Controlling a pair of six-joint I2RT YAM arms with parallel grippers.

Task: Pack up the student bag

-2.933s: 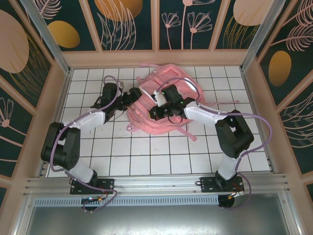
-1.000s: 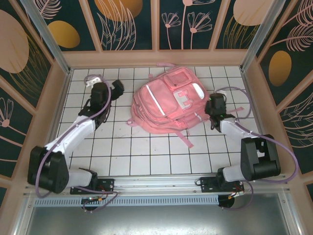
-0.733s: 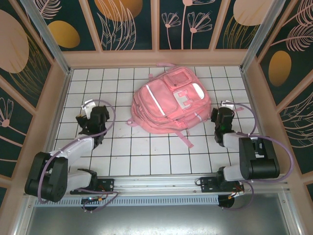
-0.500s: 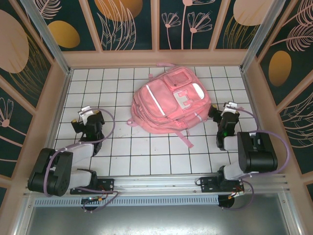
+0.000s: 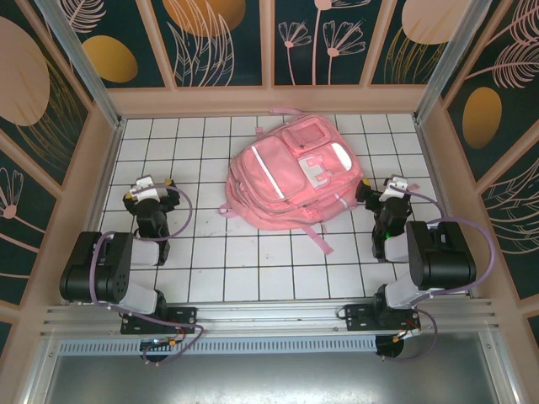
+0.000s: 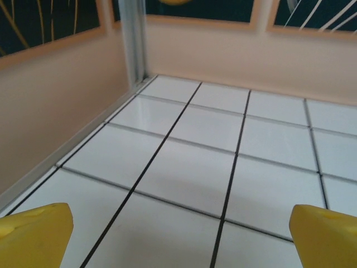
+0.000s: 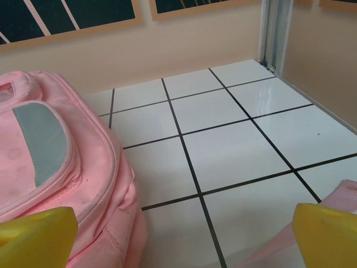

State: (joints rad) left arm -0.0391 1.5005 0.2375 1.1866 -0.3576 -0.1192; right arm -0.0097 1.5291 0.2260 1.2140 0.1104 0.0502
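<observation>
Right gripper [image 5: 381,188] left student bag [image 5: 290,177] on tiled table [image 5: 253,261].

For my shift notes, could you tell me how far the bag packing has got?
Done, apparently: the student bag lies flat and looks closed. In hand: nothing; the left fingers and right fingers stand open and empty. Left: seemingly nothing to pack.

The student bag [image 5: 290,189] is pink with white stripes; the table [image 5: 253,269] is white, gridded with black lines.
</observation>
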